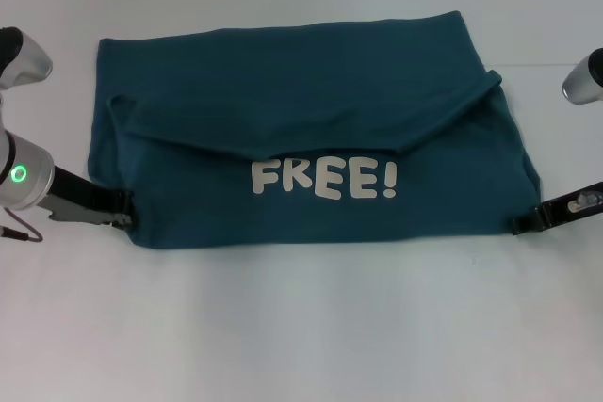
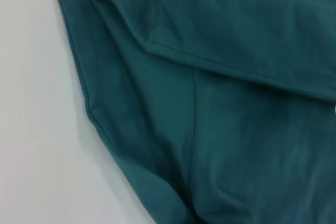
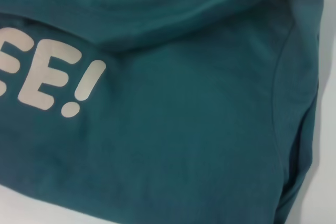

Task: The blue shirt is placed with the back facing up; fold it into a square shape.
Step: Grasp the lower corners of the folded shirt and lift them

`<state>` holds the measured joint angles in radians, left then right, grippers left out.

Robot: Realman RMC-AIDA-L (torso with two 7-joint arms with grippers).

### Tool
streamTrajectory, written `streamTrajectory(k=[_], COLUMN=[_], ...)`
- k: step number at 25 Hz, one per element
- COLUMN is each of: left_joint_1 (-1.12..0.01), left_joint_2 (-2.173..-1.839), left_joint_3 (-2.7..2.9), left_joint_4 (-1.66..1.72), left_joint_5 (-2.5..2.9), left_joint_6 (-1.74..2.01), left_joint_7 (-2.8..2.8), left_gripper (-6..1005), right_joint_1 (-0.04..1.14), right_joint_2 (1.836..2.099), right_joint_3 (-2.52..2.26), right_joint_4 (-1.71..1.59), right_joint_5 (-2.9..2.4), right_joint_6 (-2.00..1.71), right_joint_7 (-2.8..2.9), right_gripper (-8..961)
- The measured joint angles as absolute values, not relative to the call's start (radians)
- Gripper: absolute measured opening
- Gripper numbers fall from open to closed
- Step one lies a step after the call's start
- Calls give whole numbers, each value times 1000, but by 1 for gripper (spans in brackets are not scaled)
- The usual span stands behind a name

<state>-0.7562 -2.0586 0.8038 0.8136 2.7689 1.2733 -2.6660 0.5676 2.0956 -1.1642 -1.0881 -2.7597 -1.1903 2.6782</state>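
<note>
The blue shirt [image 1: 283,82] lies folded across the white table, wider than it is deep. White letters reading "FREE!" [image 1: 323,179] show on its near half, and a flap from the far side overlaps that half just above the print. My left gripper [image 1: 125,217] sits at the shirt's near left corner, touching the fabric edge. At the near right corner is my right gripper [image 1: 520,225]. The left wrist view shows teal cloth [image 2: 236,129] with a folded hem. The right wrist view shows cloth [image 3: 184,140] and the end of the print [image 3: 52,85].
The bare white table [image 1: 301,327] stretches in front of the shirt and on both sides. A thin cable [image 1: 21,232] hangs by my left arm at the left edge.
</note>
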Motion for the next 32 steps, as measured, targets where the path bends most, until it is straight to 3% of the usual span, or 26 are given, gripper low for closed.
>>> streamTrajectory(k=[7,12,17,23,32], left_joint_1=[-754,-754,-752,-742,-722], left_joint_2=[-2059,-2059,-2062,-2064,-2044], left_joint_3=[801,801,797,787,786], left_joint_4=[813,813,813,813,857], left_joint_5=[2766,2766,2764,2760,2772], left_joint_6=[1273,1273,1267,1260,1465], left_joint_7=[-2661,-2658,-2646,-2608,-2552], left_gripper=[48,48,49,48,48], right_joint_1=[581,581,581,575,565], right_joint_2=[2093,2094,2093,2090,2089], right_joint_3=[-1161,-1160,-1161,-1159,-1156], right_joint_4=[-1050,-1050,-1047,-1064,-1180], right_joint_5=[-2752,-2745,-2713,-2704,-2708], right_joint_6=[-1175,-1172,-1165,-1188,-1430], right_joint_7=[2668,2662,2641,2595,2488], right_gripper=[594,442,194,22,22])
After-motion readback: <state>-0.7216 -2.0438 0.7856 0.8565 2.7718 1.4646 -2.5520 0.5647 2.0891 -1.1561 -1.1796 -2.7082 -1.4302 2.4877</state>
